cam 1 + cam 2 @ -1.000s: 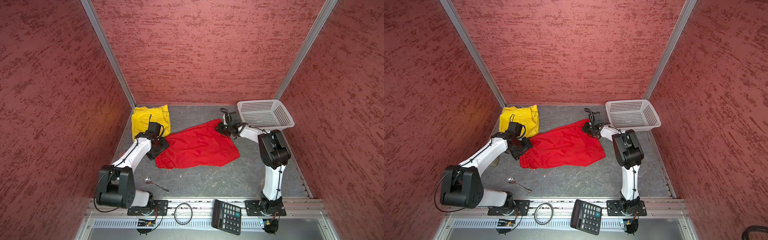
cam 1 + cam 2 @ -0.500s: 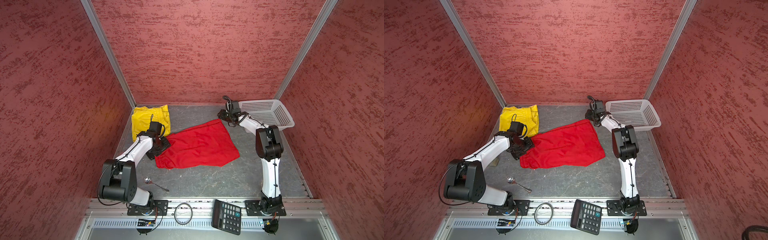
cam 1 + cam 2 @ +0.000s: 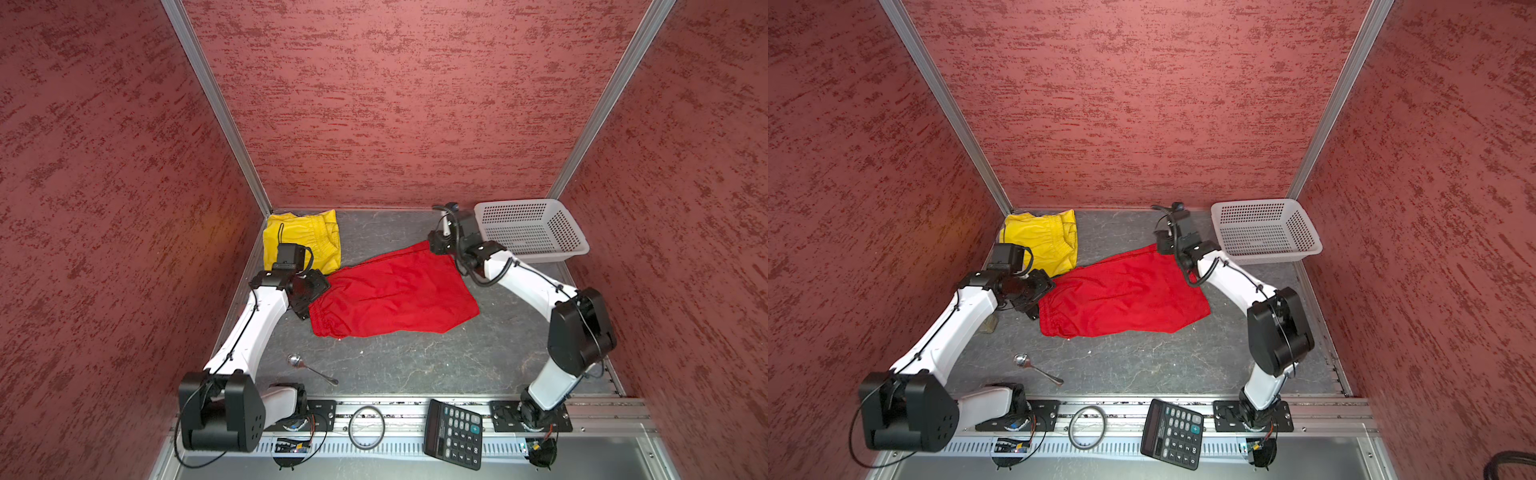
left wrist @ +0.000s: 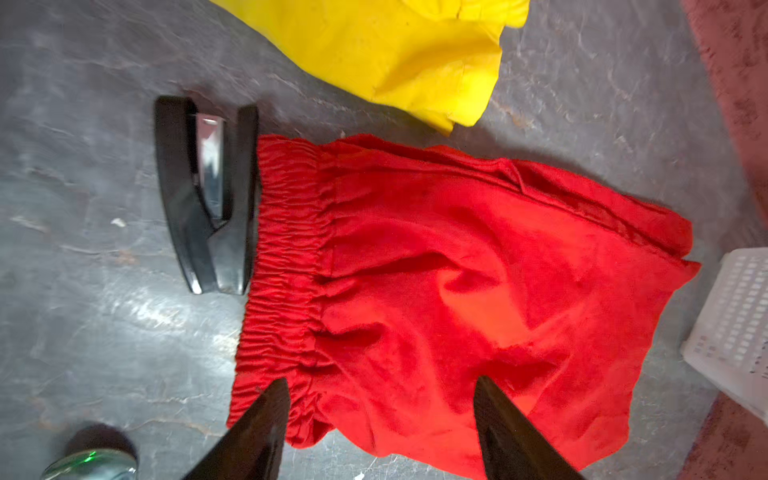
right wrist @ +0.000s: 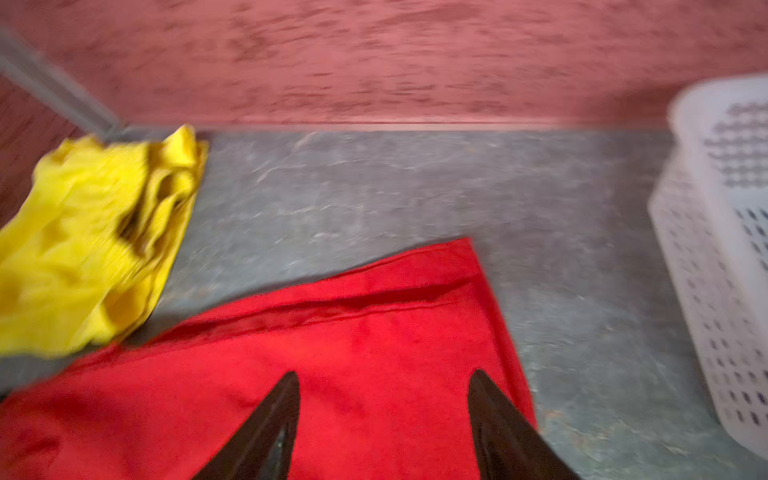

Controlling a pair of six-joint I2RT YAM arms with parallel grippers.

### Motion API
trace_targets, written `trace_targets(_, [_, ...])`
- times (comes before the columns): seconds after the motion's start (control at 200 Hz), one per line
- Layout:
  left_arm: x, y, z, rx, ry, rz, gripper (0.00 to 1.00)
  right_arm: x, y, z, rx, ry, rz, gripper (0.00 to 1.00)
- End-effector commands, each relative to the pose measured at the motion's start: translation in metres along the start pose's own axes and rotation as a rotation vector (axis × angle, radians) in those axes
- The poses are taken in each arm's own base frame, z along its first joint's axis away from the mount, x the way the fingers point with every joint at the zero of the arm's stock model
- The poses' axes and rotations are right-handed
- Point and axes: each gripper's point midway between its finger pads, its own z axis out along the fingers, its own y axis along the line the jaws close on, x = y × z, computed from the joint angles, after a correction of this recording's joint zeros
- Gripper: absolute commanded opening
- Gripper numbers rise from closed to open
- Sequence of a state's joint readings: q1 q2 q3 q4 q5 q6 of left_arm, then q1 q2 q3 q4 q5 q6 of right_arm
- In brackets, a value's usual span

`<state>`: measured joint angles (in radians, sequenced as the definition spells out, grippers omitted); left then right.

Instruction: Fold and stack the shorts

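Red shorts (image 3: 395, 295): flat mid-table, waistband (image 4: 286, 257) left; yellow shorts (image 3: 303, 239): far left. We hold nothing: left gripper (image 4: 380, 380) spread over the waistband end, right gripper (image 5: 384, 374) spread over the far hem corner. Next, we judge, the right gripper reaches across to pinch the front of the waistband end first.

Table (image 3: 395, 365) contents, by position
Shorts (image 3: 395, 291) centre, stapler (image 4: 208, 195) beside their waistband; second shorts (image 3: 307, 232) behind-left; basket (image 3: 536, 255) back right; spoon (image 3: 309, 368), calculator (image 3: 455, 432) in front.
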<state>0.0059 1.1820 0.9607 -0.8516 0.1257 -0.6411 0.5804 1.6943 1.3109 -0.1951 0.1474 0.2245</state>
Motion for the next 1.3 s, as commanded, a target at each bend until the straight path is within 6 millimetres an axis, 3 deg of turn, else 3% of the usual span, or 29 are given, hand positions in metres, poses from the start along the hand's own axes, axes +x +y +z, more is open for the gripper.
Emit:
trace_targets(0.0, [0.002,0.018,-0.018,-0.005,-0.024,-0.052,0.78,0.019,0.055,-0.010,-0.008,-0.071,-0.280,0.76])
trace_targets(0.14, [0.000,0.026,-0.039,0.028,-0.071,-0.117,1.00,0.044,0.137,-0.022,-0.144,-0.136,-0.447,0.89])
trace_targets(0.271, [0.002,0.029,-0.046,0.078,-0.085,-0.174,1.00,0.080,0.197,-0.015,-0.258,-0.114,-0.576,0.94])
trace_targets(0.396, [0.005,0.033,-0.043,0.105,-0.052,-0.212,1.00,0.118,0.238,-0.006,-0.315,-0.091,-0.702,0.94])
trace_targets(0.621, [0.002,0.055,-0.038,0.114,-0.046,-0.310,0.99,0.177,0.300,-0.008,-0.487,-0.062,-0.830,0.94])
trace_targets(0.716, [-0.001,0.061,-0.038,0.136,-0.054,-0.352,1.00,0.194,0.318,-0.008,-0.536,-0.070,-0.873,0.94])
trace_targets(0.937, [-0.004,0.072,-0.034,0.157,-0.040,-0.394,0.99,0.210,0.345,-0.007,-0.615,-0.094,-0.897,0.94])
trace_targets(1.142, [-0.002,0.077,-0.029,0.170,-0.018,-0.410,1.00,0.232,0.346,0.025,-0.567,-0.044,-0.933,0.93])
trace_targets(1.297, [0.002,0.076,-0.023,0.193,0.004,-0.417,0.99,0.251,0.343,0.038,-0.565,0.034,-0.916,0.84])
